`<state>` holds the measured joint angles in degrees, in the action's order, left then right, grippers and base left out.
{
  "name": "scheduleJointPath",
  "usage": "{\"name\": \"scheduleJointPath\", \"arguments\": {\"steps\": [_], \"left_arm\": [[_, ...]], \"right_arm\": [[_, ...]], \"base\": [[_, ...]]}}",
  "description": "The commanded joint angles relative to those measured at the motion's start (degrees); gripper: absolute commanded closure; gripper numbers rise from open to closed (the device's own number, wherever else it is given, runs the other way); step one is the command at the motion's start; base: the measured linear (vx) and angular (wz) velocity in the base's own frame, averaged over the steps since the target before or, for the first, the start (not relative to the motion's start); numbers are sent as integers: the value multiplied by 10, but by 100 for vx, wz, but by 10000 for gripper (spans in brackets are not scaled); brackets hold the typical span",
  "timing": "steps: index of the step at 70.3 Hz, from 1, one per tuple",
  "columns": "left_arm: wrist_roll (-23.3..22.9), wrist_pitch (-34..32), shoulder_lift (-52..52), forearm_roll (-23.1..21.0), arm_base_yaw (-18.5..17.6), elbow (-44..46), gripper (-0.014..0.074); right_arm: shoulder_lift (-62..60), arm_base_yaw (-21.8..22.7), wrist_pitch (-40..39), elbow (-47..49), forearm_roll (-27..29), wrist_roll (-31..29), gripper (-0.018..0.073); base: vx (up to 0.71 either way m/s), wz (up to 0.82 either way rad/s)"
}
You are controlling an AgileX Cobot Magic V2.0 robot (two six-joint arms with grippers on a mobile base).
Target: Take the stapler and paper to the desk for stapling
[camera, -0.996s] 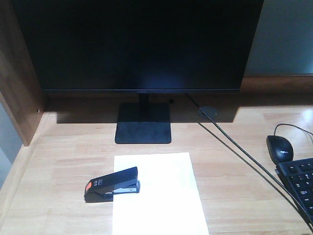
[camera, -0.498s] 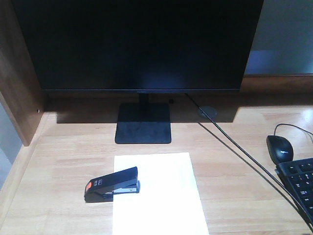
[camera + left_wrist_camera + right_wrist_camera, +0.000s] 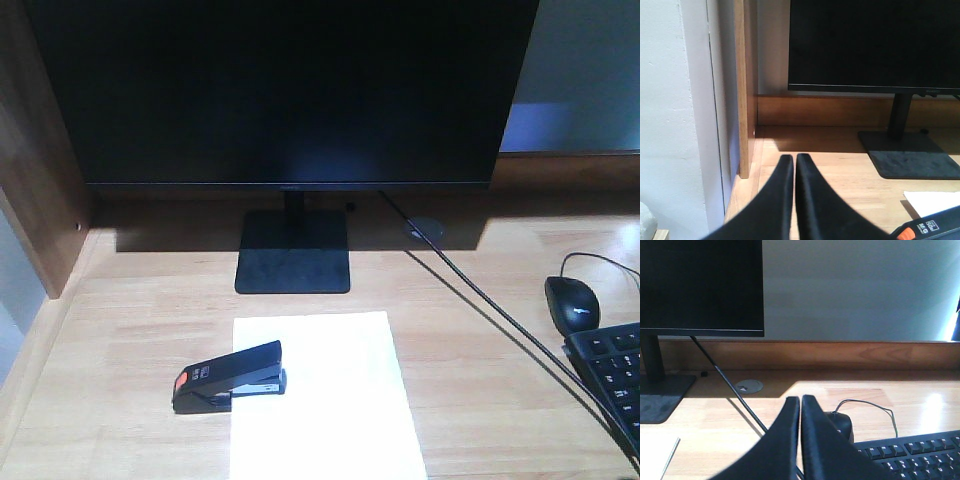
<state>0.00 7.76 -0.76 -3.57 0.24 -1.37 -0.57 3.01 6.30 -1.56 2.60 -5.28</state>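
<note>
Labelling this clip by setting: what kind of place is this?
Most likely an office or study computer desk: a monitor on its stand, a wired mouse and keyboard on the wood desk, plus a stapler and paper.

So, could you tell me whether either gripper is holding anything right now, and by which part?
Nothing is held. The left gripper and right gripper are both shut and empty; the stapler lies on the desk, its front on the paper.
</note>
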Motion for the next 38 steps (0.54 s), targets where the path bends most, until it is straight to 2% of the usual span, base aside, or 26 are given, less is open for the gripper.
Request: {"name": "scheduleJointPath", "arguments": {"steps": [1, 38], "left_arm": [[-4, -38, -8, -5, 1, -7, 603], [-4, -38, -8, -5, 1, -7, 603]], "right_arm": [[-6, 3, -45, -3, -2, 1, 569], [-6, 3, -45, -3, -2, 1, 569]], "base": [[0, 0], [0, 0]]}}
